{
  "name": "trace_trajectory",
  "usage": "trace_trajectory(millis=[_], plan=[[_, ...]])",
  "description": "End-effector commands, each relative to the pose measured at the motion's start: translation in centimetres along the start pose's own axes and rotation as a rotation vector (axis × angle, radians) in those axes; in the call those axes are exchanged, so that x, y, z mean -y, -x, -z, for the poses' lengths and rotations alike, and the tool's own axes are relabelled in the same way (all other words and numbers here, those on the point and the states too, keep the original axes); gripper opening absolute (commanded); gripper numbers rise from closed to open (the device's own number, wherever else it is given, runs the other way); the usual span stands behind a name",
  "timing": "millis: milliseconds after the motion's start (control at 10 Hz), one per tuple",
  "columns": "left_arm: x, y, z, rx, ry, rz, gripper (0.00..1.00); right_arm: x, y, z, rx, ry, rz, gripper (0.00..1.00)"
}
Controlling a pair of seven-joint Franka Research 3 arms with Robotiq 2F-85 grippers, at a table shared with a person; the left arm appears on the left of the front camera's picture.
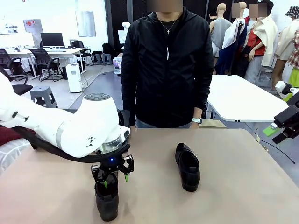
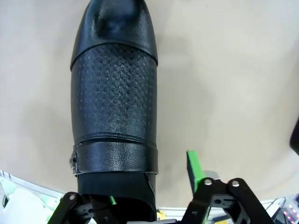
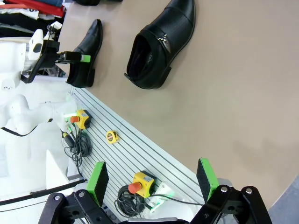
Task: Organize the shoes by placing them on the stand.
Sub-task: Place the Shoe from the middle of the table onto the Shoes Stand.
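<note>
Near shoe – at 7 o'clock on the desk, close to its near edge, toe toward 6 o'clock. Left pincer sits directly over its heel end. In the left wrist view the jaws stand apart and straddle one side wall of the collar. The outer pad is just beside the leather with a gap, and the other finger goes down inside the opening. Not yet clamped.

Second shoe lies near desk centre, at 2 o'clock from the first, well apart from it and untouched. Right pincer hangs off the desk's 3 o'clock edge, jaws wide and empty.

Risks, as judged:
- The grip takes one thin wall at the heel, far from the shoe's middle, so the toe may swing down on lifting.
- Glossy leather could slide between the pads.
- The soft collar may fold under the squeeze.

Look of the shoe: black, smooth shiny toe cap, pebbled perforated vamp, plain strap across the instep with a small metal fitting at one end. It rests upright on its sole.
</note>
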State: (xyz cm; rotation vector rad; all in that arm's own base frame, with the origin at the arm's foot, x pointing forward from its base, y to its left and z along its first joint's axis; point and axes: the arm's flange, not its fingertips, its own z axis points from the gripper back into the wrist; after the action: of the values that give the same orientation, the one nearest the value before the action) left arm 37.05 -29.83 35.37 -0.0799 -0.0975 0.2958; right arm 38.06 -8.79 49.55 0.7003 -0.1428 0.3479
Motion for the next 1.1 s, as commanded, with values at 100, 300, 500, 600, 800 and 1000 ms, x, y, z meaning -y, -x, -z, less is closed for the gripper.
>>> trace_trajectory(millis=[100,300,500,600,800,1000], plan=[[0.6,-0.3,-0.1,0.013,-0.036,-0.038,0.0,-0.2,-0.3,-0.3,-0.001,0.008,0.024,1.0],[0.3,-0.5,-0.1,-0.006,-0.045,-0.054,0.0,-0.2,-0.3,-0.3,-0.001,0.008,0.024,1.0],[0.0,-0.4,-0.3,-0.022,-0.073,-0.063,0.0,-0.2,-0.3,-0.3,-0.001,0.008,0.024,1.0],[-0.4,-0.2,-0.9,-0.036,-0.074,-0.053,0.0,-0.2,-0.3,-0.3,-0.001,0.008,0.024,1.0],[-1.7,0.8,-3.0,-0.052,-0.053,-0.006,0.0,-0.2,-0.3,-0.3,-0.001,0.008,0.024,1.0],[-4.2,3.6,-8.0,-0.007,-0.01,0.102,0.0,-0.2,-0.3,-0.3,-0.001,0.008,0.024,1.0]])
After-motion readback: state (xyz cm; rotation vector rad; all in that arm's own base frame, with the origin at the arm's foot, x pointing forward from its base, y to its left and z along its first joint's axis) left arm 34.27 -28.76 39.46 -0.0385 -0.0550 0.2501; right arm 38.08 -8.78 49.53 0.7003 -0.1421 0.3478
